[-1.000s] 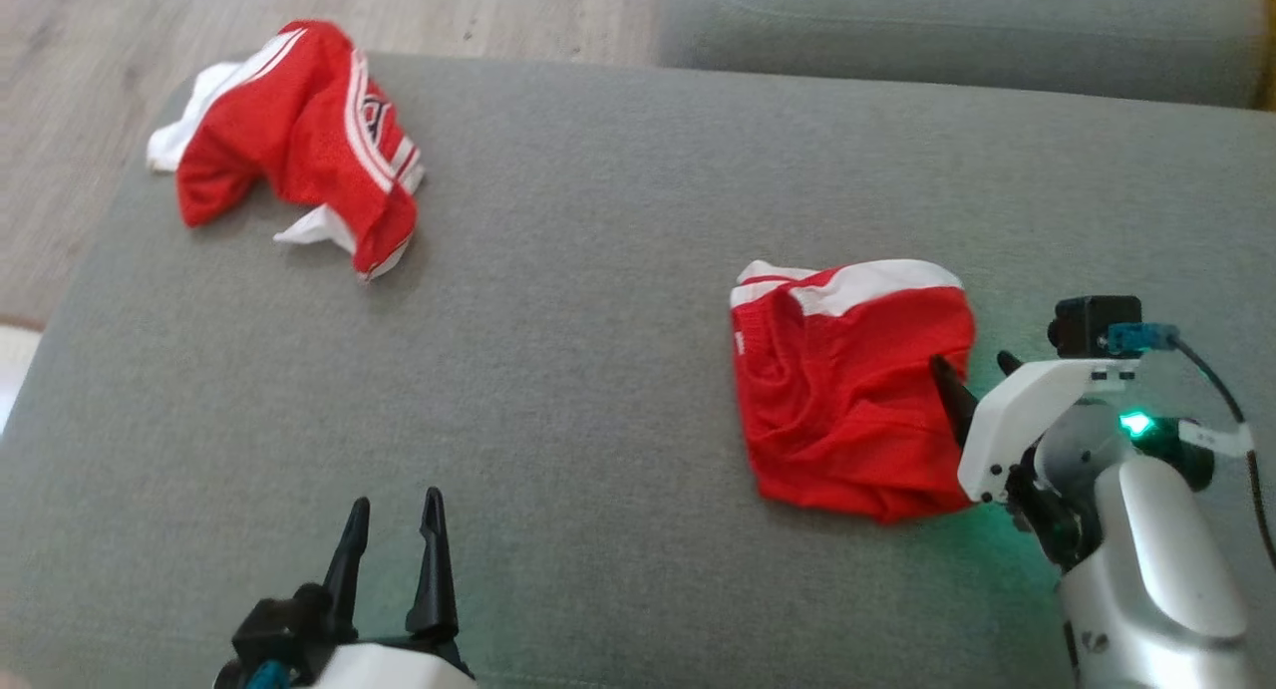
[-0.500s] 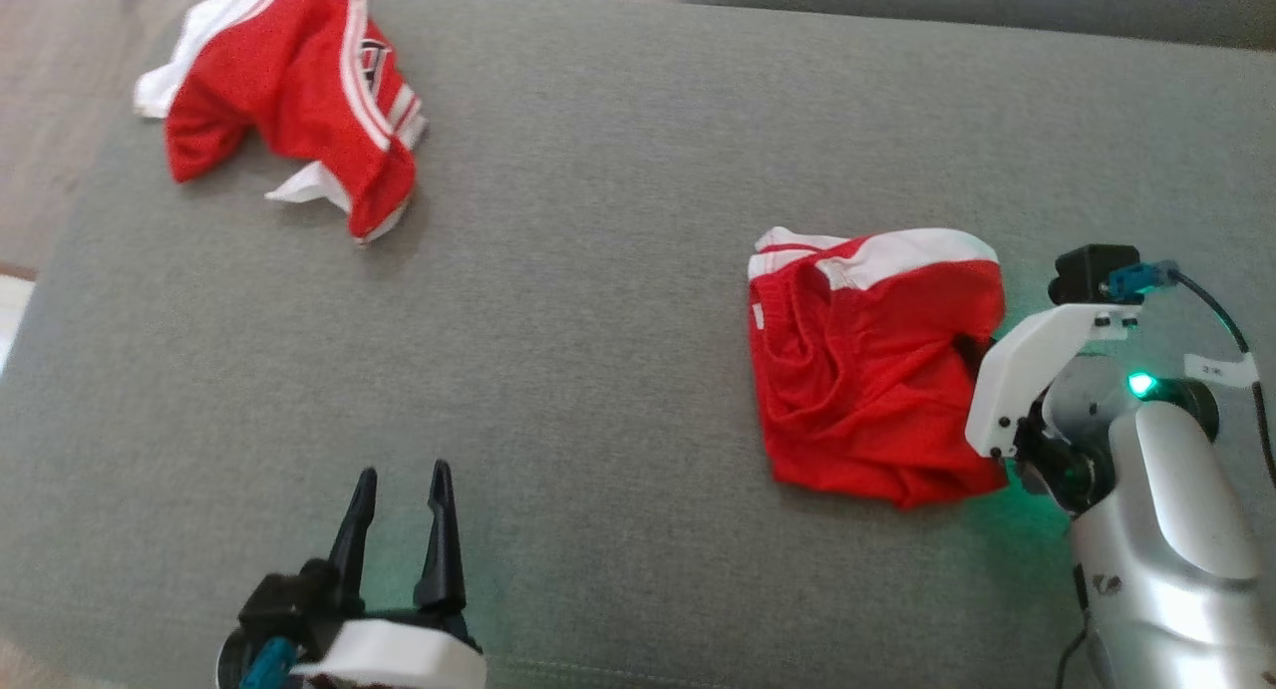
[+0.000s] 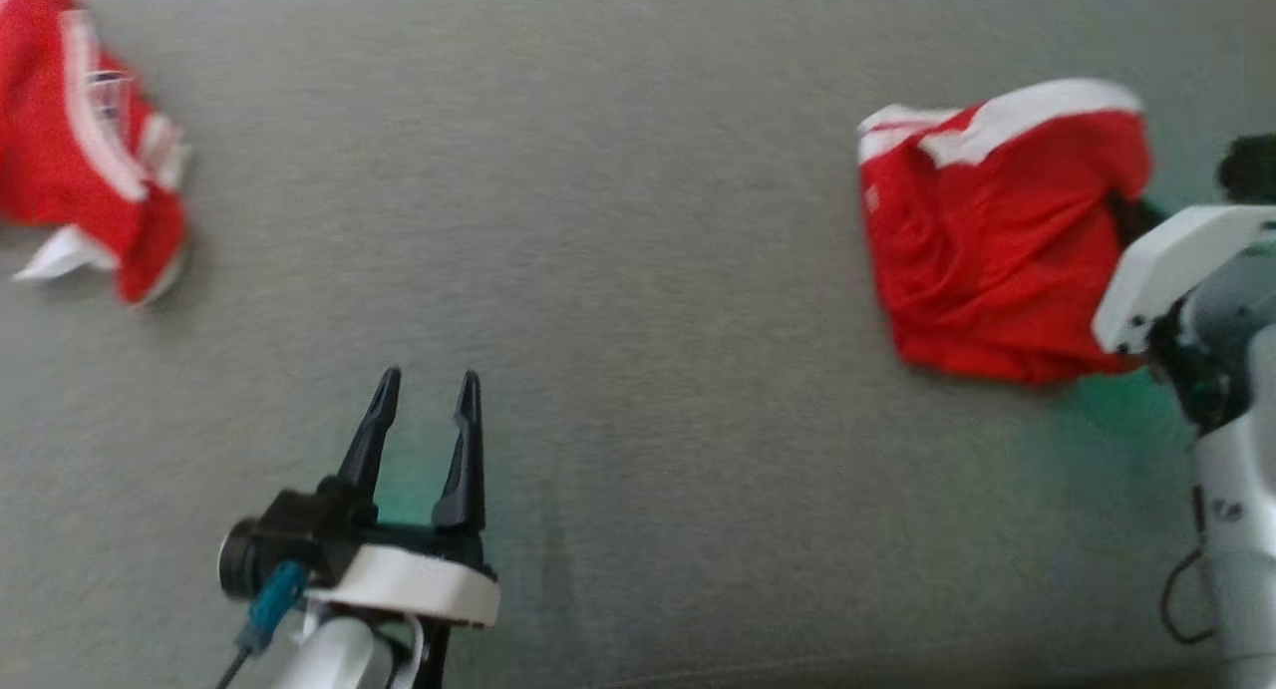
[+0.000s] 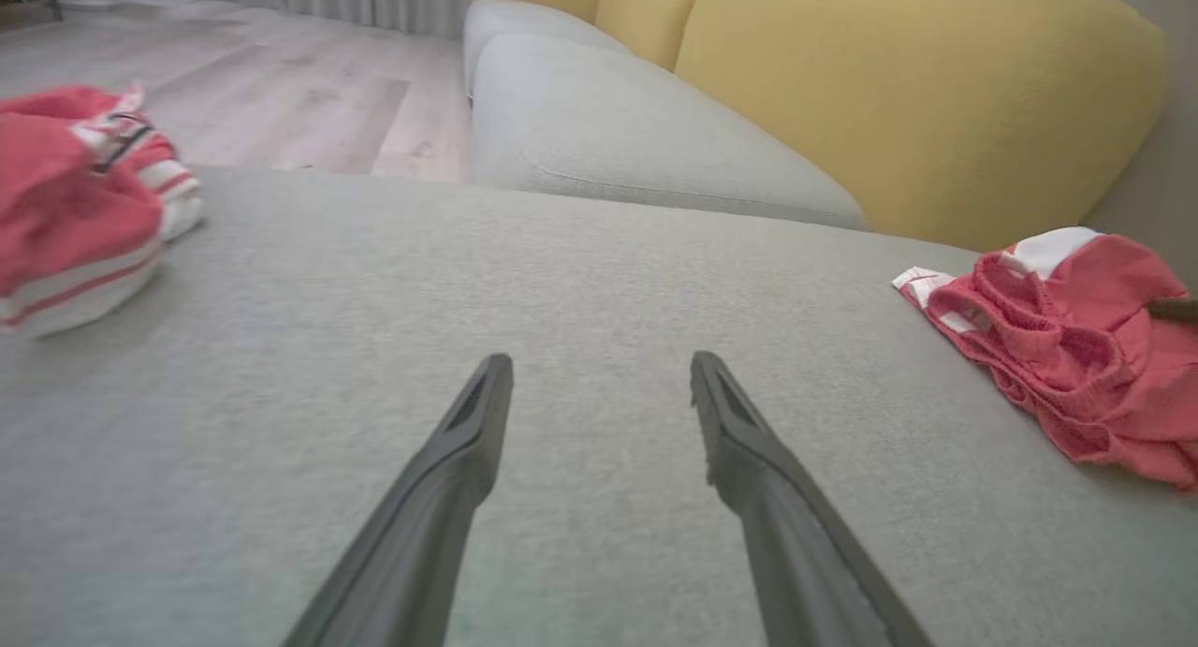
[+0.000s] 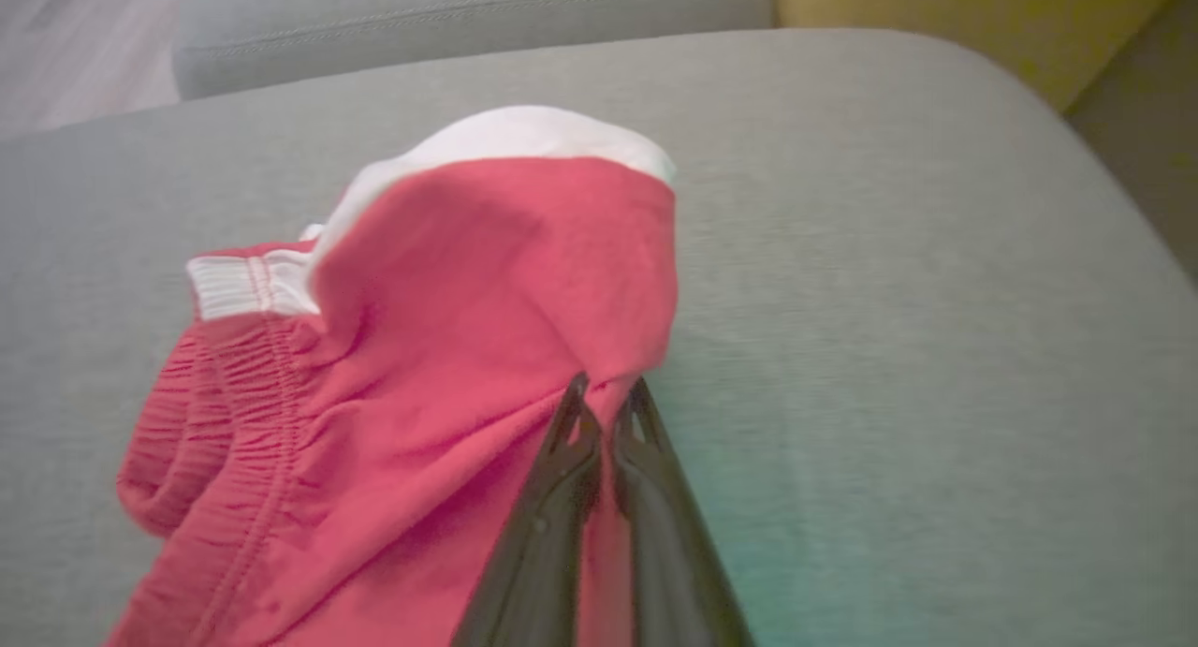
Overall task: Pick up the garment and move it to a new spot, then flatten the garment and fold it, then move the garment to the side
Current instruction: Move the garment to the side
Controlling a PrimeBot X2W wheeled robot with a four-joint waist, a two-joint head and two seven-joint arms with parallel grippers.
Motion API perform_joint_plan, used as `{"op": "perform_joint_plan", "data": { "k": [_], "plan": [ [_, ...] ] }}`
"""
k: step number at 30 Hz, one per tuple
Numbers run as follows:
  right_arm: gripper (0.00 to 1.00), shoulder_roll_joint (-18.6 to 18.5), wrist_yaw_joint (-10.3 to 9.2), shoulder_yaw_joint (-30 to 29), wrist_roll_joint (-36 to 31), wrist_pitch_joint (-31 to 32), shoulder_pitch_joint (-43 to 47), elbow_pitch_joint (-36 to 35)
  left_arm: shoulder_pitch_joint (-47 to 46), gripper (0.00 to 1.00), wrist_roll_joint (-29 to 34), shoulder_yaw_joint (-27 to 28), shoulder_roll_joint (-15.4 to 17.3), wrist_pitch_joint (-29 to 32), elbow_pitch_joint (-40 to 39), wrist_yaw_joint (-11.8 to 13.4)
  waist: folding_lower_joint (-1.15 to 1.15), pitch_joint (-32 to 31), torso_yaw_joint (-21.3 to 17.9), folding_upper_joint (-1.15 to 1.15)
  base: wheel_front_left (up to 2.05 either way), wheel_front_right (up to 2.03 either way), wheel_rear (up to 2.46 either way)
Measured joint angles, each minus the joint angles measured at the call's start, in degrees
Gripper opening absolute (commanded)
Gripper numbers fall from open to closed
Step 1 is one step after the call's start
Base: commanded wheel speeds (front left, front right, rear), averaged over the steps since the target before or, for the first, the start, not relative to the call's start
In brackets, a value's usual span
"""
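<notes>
another red cloth (image 3: 80,171), blurred, perhaps a jersey, lies well left of the left gripper (image 3: 429,377), its fingers spread and empty over the grey cushion (image 3: 638,270). the right gripper (image 5: 608,385) is clenched on the garment (image 5: 449,282), bunched ahead and left of its fingertips.

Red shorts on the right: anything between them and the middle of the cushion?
Nothing visible. The right gripper is shut on the edge of the red shorts; the grey cushion beside them lies bare. The left gripper, open, sits low in the head view, and the other red garment lies far left.
</notes>
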Motion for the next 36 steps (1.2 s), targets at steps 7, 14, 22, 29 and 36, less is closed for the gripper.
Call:
{"op": "perform_joint_plan", "data": {
  "k": [7,14,22,29,36],
  "plan": [
    [0.0,-1.68,0.0,-0.74,0.77,-2.43,-2.14,-0.57,-4.02,1.0,2.26,-0.83,1.66,3.05,-2.21,0.05,0.0,4.64,-7.97,0.0,0.0,0.0,0.0],
    [0.0,-3.6,0.0,0.86,-1.12,-5.3,-6.49,1.34,-5.51,1.0,3.16,-1.53,2.41,4.76,-3.57,0.38,0.0,9.28,-11.78,0.0,0.0,0.0,0.0],
    [0.0,-10.23,0.0,-0.49,-5.99,-5.56,-13.9,7.24,-5.54,1.0,3.23,-1.57,3.25,5.24,-4.94,1.53,0.0,11.04,-8.02,0.0,0.0,0.0,0.0],
    [0.0,-14.64,0.0,-5.86,-10.03,-5.98,-16.87,10.94,-5.45,1.0,3.22,-1.62,3.27,5.23,-5.28,2.03,0.0,12.17,-3.72,0.0,0.0,0.0,0.0],
    [1.0,-15.02,0.0,-10.14,-15.4,-8.04,-16.83,12.11,-5.42,1.0,3.21,-1.89,3.1,4.66,-5.09,2.03,-0.01,11.84,-1.97,0.0,0.0,0.0,0.0]
  ]
}}
